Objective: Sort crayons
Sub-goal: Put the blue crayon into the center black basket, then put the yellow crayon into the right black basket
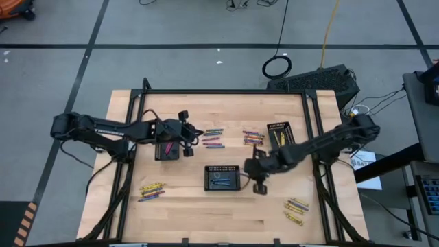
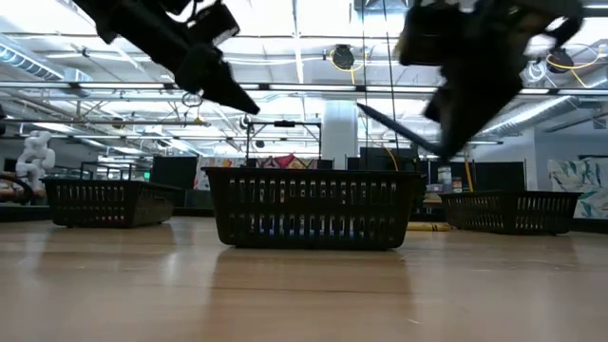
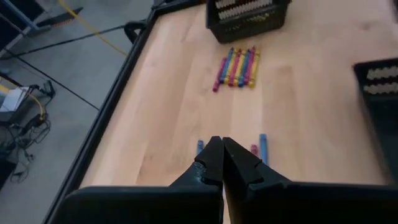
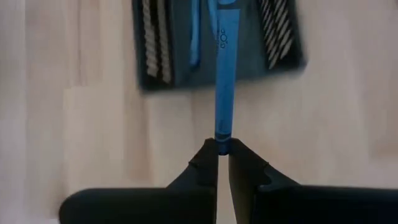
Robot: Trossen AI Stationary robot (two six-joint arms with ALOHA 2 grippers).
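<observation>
My right gripper [image 4: 222, 149] is shut on a blue crayon [image 4: 222, 87] just right of the middle black tray [image 1: 223, 177], which holds blue crayons [image 4: 196, 37]. My left gripper [image 3: 221, 148] is shut with nothing in it. It hovers over a loose group of crayons [image 1: 212, 138] beside the left tray [image 1: 167, 149]; blue and pink ends [image 3: 263, 148] show under its tips. More crayons lie flat in a row [image 3: 237, 65] near the far right tray [image 1: 279, 132]. My right gripper pinches the blue crayon by its near end [image 4: 222, 140] between its two fingertips. The fingers slant down from the table's right side. The crayon sticks straight out ahead of them, lifted clear of the table, its free end over the middle tray's edge.
Mixed crayons [image 1: 151, 191] lie near the front left and yellow ones [image 1: 296, 209] near the front right. The far right tray holds yellow crayons. In the low view the three trays [image 2: 309, 209] stand in a line across the table. Bare wood lies along the near edge.
</observation>
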